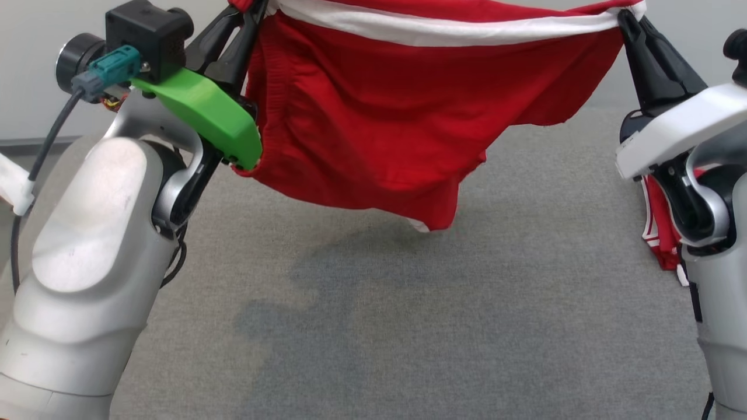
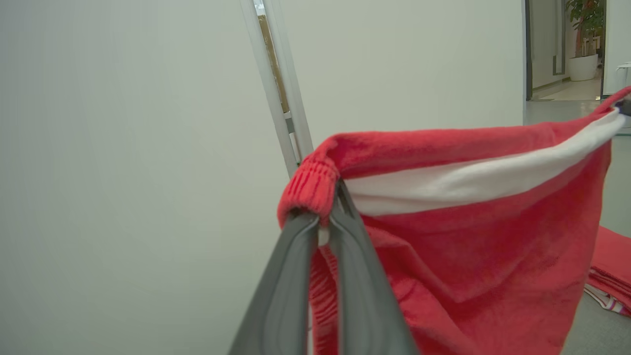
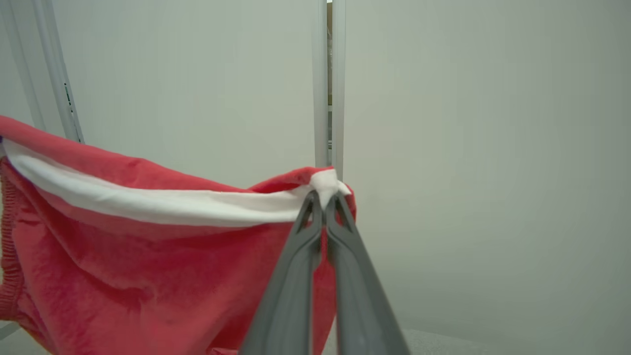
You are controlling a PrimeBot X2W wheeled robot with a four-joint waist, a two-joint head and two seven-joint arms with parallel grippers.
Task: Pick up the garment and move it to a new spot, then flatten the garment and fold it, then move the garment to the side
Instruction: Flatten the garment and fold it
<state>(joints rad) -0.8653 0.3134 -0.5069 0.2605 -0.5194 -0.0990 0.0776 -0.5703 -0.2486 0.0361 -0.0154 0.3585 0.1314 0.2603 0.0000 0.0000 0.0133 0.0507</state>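
Under me spreads a flat grey woven-cloth surface (image 1: 373, 326), marked by a soft shadow at its middle; behind it stands a plain pale wall (image 1: 29, 87), split by a thin light metal frame strip (image 2: 276, 84); at the far side of my left wrist view a doorway (image 2: 562, 54) opens on a bright floor and a potted green plant in a white tub (image 2: 584, 29).

My left gripper (image 1: 252, 10) has its jaws pinched together on the ribbed red corner of the red cloth garment with a white band (image 1: 379, 128); the garment hangs in the air between my two arms, its white-banded top edge pulled taut, its uneven lower edge sagging above the surface, lowest near the middle; my right gripper (image 1: 625, 20) is clamped tight on the white end of that band.

A wide open grey stretch lies beneath the hanging garment; by my right forearm a second folded red-and-white cloth (image 1: 656, 233) lies near the surface's right side.
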